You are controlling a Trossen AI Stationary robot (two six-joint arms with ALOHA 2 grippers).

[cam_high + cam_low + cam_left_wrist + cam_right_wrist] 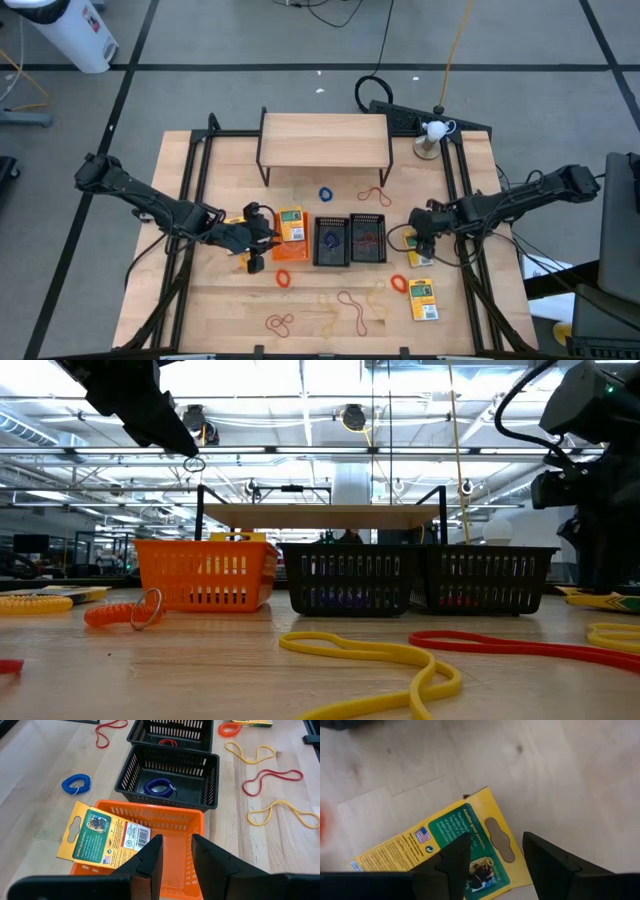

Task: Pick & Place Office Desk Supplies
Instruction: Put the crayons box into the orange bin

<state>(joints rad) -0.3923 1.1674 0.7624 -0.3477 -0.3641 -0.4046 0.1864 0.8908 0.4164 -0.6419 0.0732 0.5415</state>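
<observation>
An orange mesh bin stands left of two black mesh bins. A yellow-and-green pack lies tilted across the orange bin's rim, partly overhanging it. My left gripper hovers open over this bin, at its left side, with nothing between its fingers. The nearer black bin holds a blue coil, the farther one a red band. My right gripper is open, pointing down over a second pack that lies flat on the table right of the bins.
A third pack lies near the front right. Loose bands and coils are scattered: blue and red behind the bins, orange coils, and tan, red and yellow loops along the front. A wooden shelf stands at the back.
</observation>
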